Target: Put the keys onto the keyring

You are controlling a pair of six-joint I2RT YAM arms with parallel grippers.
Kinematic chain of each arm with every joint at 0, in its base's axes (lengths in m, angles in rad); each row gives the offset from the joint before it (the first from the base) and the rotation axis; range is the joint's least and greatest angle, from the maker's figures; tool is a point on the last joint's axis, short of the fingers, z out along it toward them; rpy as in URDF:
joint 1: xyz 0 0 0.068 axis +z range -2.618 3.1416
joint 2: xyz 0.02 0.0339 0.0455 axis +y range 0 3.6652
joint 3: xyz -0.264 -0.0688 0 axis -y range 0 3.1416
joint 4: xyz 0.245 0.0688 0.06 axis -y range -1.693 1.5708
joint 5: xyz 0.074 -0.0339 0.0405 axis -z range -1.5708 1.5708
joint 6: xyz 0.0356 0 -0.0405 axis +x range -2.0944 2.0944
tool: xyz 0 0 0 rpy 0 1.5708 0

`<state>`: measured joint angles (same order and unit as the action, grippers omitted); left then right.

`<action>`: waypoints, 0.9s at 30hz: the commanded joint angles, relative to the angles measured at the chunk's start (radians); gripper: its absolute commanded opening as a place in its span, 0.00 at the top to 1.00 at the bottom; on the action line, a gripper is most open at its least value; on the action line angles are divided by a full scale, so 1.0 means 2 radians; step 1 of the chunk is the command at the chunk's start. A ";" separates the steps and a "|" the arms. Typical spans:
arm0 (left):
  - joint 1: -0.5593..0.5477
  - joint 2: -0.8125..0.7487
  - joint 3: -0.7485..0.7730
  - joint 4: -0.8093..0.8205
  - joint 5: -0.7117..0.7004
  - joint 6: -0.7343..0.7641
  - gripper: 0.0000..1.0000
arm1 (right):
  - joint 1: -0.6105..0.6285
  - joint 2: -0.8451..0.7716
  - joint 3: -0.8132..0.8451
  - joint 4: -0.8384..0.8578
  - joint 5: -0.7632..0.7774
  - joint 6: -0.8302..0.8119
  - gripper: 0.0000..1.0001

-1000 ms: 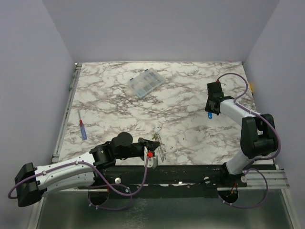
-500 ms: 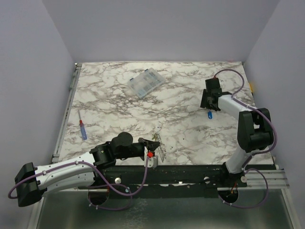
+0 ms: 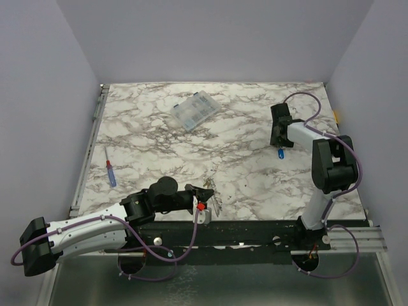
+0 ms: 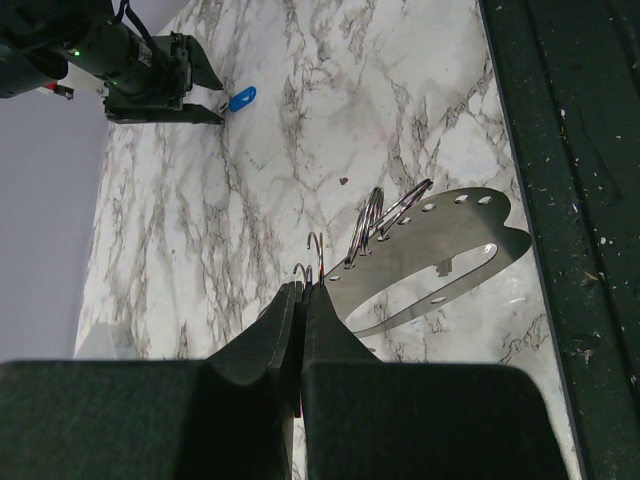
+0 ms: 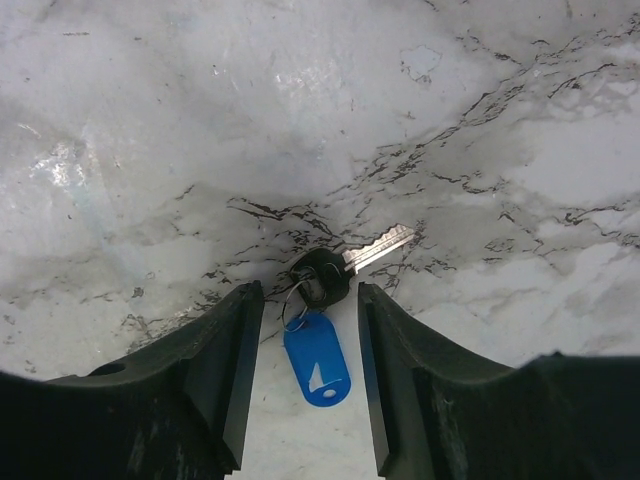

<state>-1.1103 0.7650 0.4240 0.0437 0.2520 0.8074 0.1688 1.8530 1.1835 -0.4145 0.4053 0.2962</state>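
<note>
right hand (image 5: 308,300) hangs wide open over the key (image 5: 322,275), one finger on each side. the dark head sits right in the gap, the shaft slants off to the right, and the blue tag (image 5: 317,362) trails back towards the wrist. it's flat on the bench (image 5: 150,120), well apart from the keyring (image 4: 455,220). left hand (image 4: 303,295) is pinched shut at the keyring's wire end, though the exact grip is hard to see. no other keys in sight.

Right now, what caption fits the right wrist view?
Open right gripper straddling a blue-tagged, black-headed key lying on the marble table.
</note>
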 commanded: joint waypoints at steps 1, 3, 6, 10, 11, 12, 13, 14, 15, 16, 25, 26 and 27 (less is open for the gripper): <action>-0.003 -0.003 -0.005 0.018 0.019 -0.003 1.00 | -0.002 0.010 -0.006 -0.014 0.026 0.001 0.51; -0.003 -0.004 -0.005 0.018 0.019 -0.003 1.00 | -0.002 0.012 -0.012 -0.012 0.028 0.001 0.54; -0.003 -0.003 -0.005 0.018 0.021 -0.003 1.00 | -0.002 0.014 -0.021 -0.005 0.031 0.003 0.62; -0.003 -0.002 -0.005 0.019 0.022 -0.003 1.00 | -0.002 0.016 -0.026 -0.001 0.034 0.005 0.72; -0.003 -0.001 -0.005 0.019 0.023 -0.003 1.00 | -0.002 0.016 -0.026 0.000 0.034 0.005 0.72; -0.003 -0.001 -0.005 0.019 0.023 -0.004 1.00 | -0.002 0.016 -0.027 0.001 0.034 0.005 0.72; -0.003 -0.001 -0.005 0.019 0.023 -0.003 1.00 | -0.002 0.016 -0.027 0.003 0.035 0.004 0.73; -0.003 -0.001 -0.005 0.019 0.023 -0.004 1.00 | -0.002 0.016 -0.028 0.004 0.035 0.005 0.75; -0.003 -0.001 -0.005 0.019 0.022 -0.003 1.00 | -0.002 0.016 -0.029 0.005 0.035 0.005 0.78; -0.003 -0.001 -0.005 0.019 0.022 -0.004 1.00 | -0.002 0.016 -0.030 0.007 0.034 0.005 0.81; -0.003 -0.003 -0.005 0.020 0.023 -0.004 1.00 | -0.002 0.007 -0.047 0.036 0.042 -0.003 0.99; -0.003 -0.004 -0.006 0.019 0.023 -0.004 1.00 | -0.002 0.004 -0.049 0.040 0.041 -0.006 0.99; -0.003 -0.004 -0.006 0.019 0.023 -0.004 1.00 | -0.002 -0.002 -0.052 0.044 0.039 -0.011 0.99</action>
<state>-1.1103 0.7650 0.4240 0.0437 0.2626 0.8043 0.1692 1.8526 1.1286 -0.3470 0.4599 0.2993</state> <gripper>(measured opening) 0.018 0.018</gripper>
